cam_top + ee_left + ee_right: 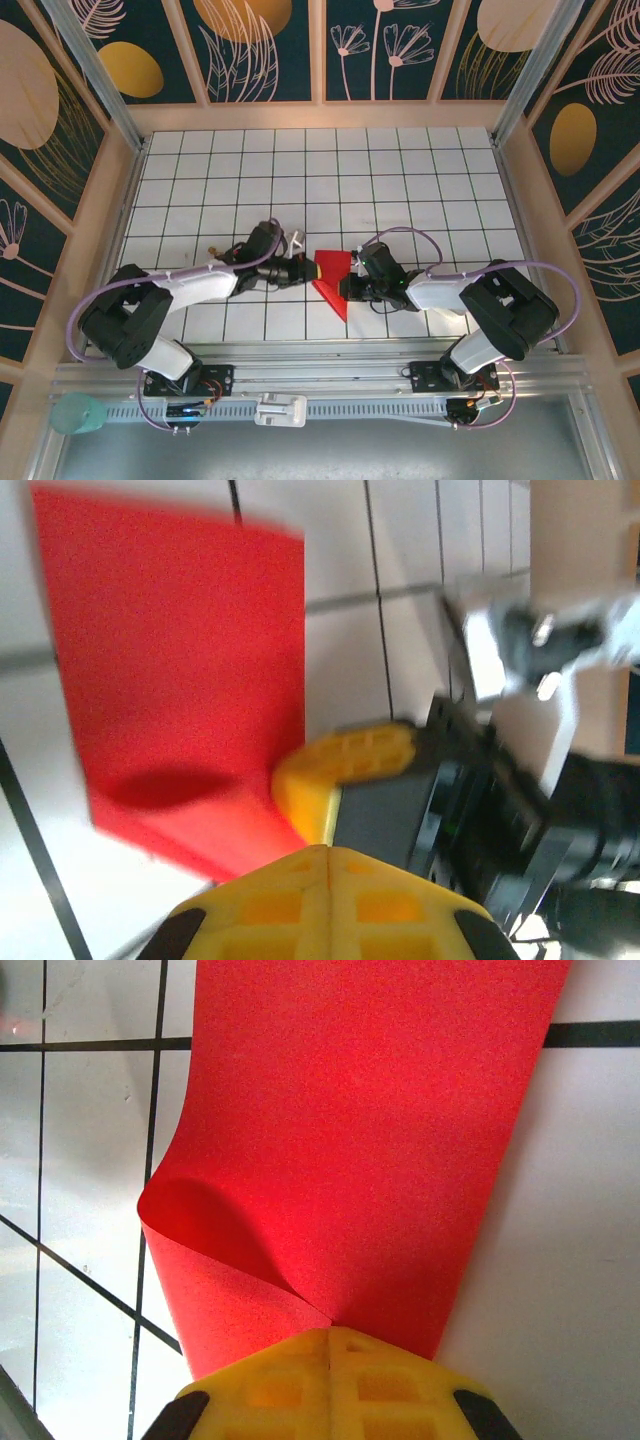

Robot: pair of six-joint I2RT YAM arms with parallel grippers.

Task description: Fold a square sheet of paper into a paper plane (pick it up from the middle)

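The square sheet of paper (333, 272) is bright red and partly folded, lying on the white grid table (330, 170) between my two grippers. My left gripper (310, 269) meets its left corner. In the left wrist view the paper (180, 660) runs down to my left gripper (328, 850), whose yellow tips are pressed together at the paper's edge. Beside them is a yellow finger of the right gripper (345, 765). My right gripper (347, 289) holds the sheet's right side. In the right wrist view the paper (370, 1130) curls over on the left and comes out of the shut right gripper (330, 1330).
Wooden walls (520, 210) fence the table on three sides. An aluminium rail (330, 375) runs along the near edge with both arm bases on it. A teal round object (75, 413) sits at the bottom left. Open grid tiles lie behind the paper.
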